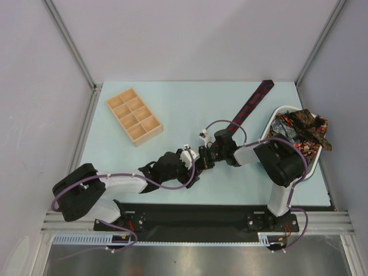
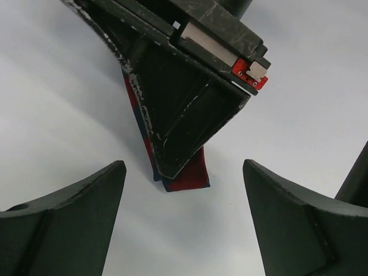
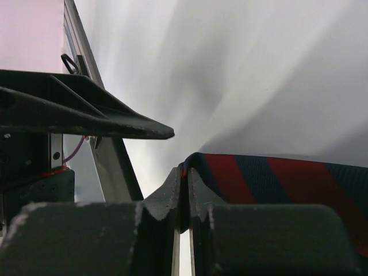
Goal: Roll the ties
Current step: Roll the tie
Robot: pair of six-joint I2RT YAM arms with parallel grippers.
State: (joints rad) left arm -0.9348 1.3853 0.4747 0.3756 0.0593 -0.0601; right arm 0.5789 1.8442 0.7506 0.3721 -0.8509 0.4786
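A dark navy tie with red diagonal stripes (image 1: 250, 106) lies stretched across the table, running from the far right towards the middle. My right gripper (image 1: 208, 154) is shut on its near end; in the right wrist view the fingertips (image 3: 182, 184) pinch the folded edge of the tie (image 3: 276, 178). My left gripper (image 1: 195, 167) faces it from the left, open and holding nothing. In the left wrist view its gap (image 2: 184, 221) points at the tie's end (image 2: 190, 175), which sticks out from under the right gripper's fingers (image 2: 184, 109). More ties (image 1: 305, 129) lie heaped at the right.
The heap of ties sits in a white basket (image 1: 270, 123) at the table's right edge. A wooden compartment tray (image 1: 134, 116) stands at the far left. Grey walls and metal frame posts enclose the table on three sides.
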